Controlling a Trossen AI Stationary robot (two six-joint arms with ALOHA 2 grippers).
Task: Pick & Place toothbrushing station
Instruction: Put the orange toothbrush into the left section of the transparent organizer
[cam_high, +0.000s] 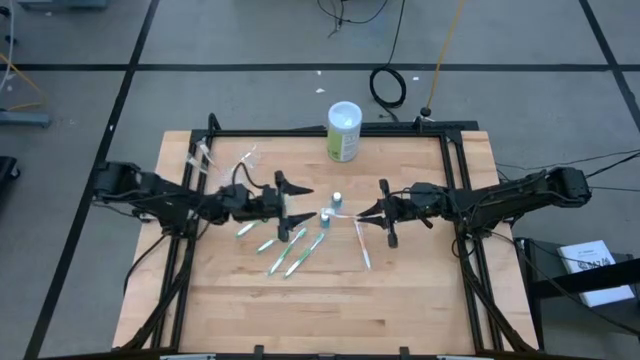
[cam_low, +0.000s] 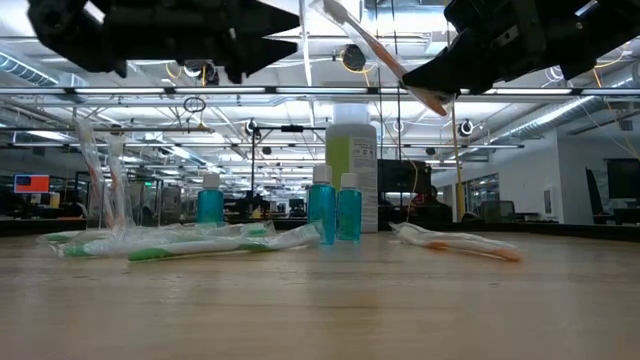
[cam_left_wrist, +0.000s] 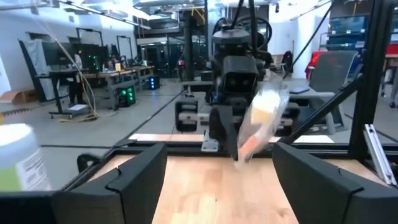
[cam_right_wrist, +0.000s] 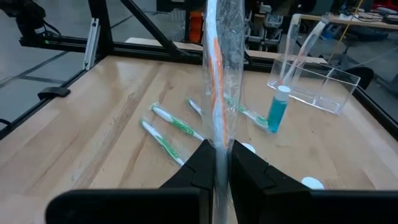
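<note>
My right gripper (cam_high: 363, 212) is over the table's middle, shut on a pinkish-orange toothbrush in a clear wrapper (cam_right_wrist: 216, 74), high above the table in the low view (cam_low: 365, 40). My left gripper (cam_high: 305, 210) faces it from the left, open and empty (cam_left_wrist: 217, 180). On the wood lie several green-and-white wrapped toothbrushes (cam_high: 290, 255), another pinkish one (cam_high: 362, 245) and small teal white-capped tubes (cam_high: 337, 200), standing upright (cam_low: 335, 208). A clear plastic container (cam_right_wrist: 317, 81) stands near the far left corner (cam_high: 205, 158) with a toothbrush leaning in it. My right gripper pinches the wrapped toothbrush's lower end (cam_right_wrist: 217, 142) between its two fingers. The fingers come about level from the table's right. The toothbrush sticks out ahead of the fingertips toward the left gripper, slanting up, its brush end (cam_low: 330, 10) highest, lifted clear of the table.
A bigger green-and-white canister (cam_high: 344, 130) stands at the far edge, behind the tubes in the low view (cam_low: 352, 160). A black frame (cam_high: 455, 190) runs round the table. Bare wood lies toward the near edge (cam_high: 330, 310).
</note>
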